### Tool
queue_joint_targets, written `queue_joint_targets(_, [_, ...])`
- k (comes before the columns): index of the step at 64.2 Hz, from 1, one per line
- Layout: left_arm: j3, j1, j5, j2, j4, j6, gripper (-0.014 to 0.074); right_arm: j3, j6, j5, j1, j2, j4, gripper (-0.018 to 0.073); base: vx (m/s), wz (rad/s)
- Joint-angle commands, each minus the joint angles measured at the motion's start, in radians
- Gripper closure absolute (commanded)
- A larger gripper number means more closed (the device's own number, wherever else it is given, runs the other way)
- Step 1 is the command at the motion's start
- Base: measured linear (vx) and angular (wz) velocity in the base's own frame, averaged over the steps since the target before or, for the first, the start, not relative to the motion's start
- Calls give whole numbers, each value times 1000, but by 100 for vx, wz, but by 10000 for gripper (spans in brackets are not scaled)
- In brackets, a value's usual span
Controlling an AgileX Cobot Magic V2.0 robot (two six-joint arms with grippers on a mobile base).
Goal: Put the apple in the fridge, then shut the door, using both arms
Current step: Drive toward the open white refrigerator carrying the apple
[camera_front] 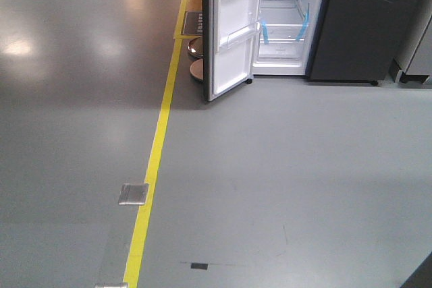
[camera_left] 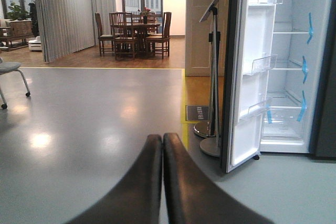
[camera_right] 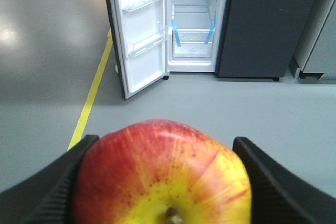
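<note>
Grey polished floor (camera_front: 270, 187) stretches out ahead of me, and a yellow line (camera_front: 156, 146) runs along it toward the fridge. My right claw (camera_right: 164, 179) pinches the apple (camera_right: 163, 177) between its two dark ribbed fingers (camera_right: 63, 182), one on each side. The apple is red with a yellow patch around its short stem, which faces the wrist camera. I hold it in the air, well apart from the fridge (camera_right: 194, 19), which stands across the floor in front of it.

The fridge is white inside, with white shelves (camera_right: 191, 30) marked by blue tape strips (camera_right: 176, 38). Its door (camera_right: 144, 61) is swung wide open on the left of the compartment, white inner face turned toward me, with clear bins (camera_right: 147, 43) on it. Just beside the fridge on the right is a plain dark grey panel (camera_right: 262, 24).

My left claw (camera_left: 162, 140) is pressed together tip to tip, low over the floor, and its camera looks toward the open door. Past the door's outer edge stands a pole stand (camera_left: 213, 77) on round bases, and far behind it a dining table (camera_left: 137, 26) with chairs (camera_left: 160, 38) sits on a wooden floor
</note>
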Motion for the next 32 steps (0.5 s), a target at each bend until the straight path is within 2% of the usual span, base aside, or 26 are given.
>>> queue_joint_targets(1, [28, -5, -75, -6, 0, 0, 602, -32, -2, -82, -4, -26, -12, 568, 29, -5])
queue_joint_targets(32, [28, -5, -75, -6, 0, 0, 602, -32, -2, -82, -4, -26, -12, 568, 29, -6])
